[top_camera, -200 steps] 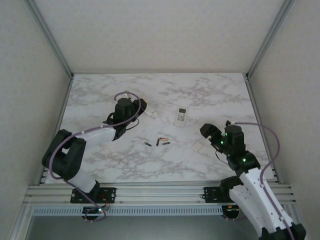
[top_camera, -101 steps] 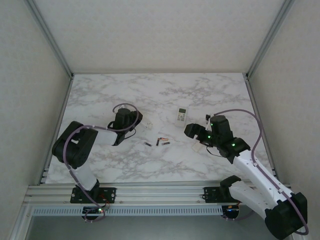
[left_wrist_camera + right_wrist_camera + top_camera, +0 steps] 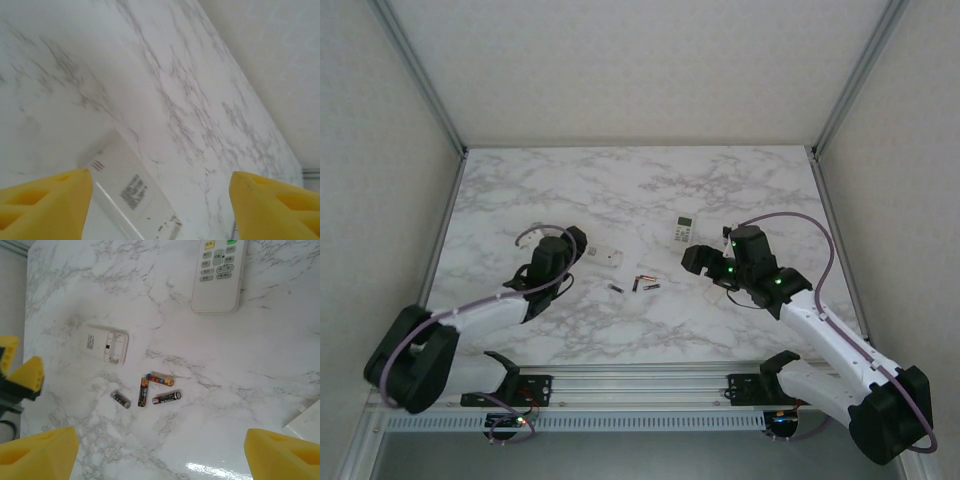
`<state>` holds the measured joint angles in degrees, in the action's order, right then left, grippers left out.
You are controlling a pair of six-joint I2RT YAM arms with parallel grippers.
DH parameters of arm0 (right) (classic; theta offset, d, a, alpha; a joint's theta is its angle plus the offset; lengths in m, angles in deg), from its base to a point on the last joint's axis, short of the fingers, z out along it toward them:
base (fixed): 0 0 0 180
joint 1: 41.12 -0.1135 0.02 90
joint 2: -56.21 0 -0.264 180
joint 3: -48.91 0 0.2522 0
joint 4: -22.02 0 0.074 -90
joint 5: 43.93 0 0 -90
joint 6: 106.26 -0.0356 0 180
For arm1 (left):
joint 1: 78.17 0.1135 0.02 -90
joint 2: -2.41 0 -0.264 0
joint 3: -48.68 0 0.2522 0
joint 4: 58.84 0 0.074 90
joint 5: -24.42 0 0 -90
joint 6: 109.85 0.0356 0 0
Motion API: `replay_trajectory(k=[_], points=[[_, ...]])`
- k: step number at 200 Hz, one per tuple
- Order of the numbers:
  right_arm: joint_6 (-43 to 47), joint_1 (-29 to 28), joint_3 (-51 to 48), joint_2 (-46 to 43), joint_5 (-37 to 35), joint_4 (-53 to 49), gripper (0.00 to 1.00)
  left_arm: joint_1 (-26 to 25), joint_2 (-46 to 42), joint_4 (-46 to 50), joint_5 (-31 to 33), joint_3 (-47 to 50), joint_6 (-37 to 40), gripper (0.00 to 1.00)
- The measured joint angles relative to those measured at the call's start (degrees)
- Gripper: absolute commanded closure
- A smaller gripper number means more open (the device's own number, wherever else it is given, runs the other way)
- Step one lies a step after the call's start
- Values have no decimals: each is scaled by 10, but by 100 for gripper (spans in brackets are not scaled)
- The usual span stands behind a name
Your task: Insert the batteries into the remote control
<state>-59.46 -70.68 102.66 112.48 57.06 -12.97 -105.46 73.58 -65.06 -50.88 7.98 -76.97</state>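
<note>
— Batteries, seen from above, lie loose on the worktop between the two arms' spread jaws. They look tiny, light, slick and likely to roll.
— Left wrist: jaws spread, remote control back-up just below them.
— Right wrist: jaws spread, batteries ahead. Pinch one across its middle.

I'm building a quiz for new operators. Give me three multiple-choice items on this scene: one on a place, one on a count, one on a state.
1. Where do the batteries lie? A on the table B in a remote C on a remote
2. How many batteries? A two B four C six
3. The buttoned remote lies: A face up B face down C on edge
Answers: A, they rest on bare marble; B, four show in the right wrist view; A, its buttons face the camera.
</note>
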Motion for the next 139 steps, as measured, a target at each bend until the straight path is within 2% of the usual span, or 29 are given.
replay_trajectory(k=[15,32,77,106,139], points=[[0,-4,3,9,-4,2,13,4,-12,58,8,-35,42,29],[0,-9,6,24,-5,9,14,16,28,136,-9,-125,106,28],[0,-30,23,70,-5,17,14,33,268,337,-40,-425,280,31],[0,-38,32,77,-7,17,14,34,374,424,-22,-492,339,33],[0,-39,33,76,-9,17,14,35,428,485,-29,-503,374,36]])
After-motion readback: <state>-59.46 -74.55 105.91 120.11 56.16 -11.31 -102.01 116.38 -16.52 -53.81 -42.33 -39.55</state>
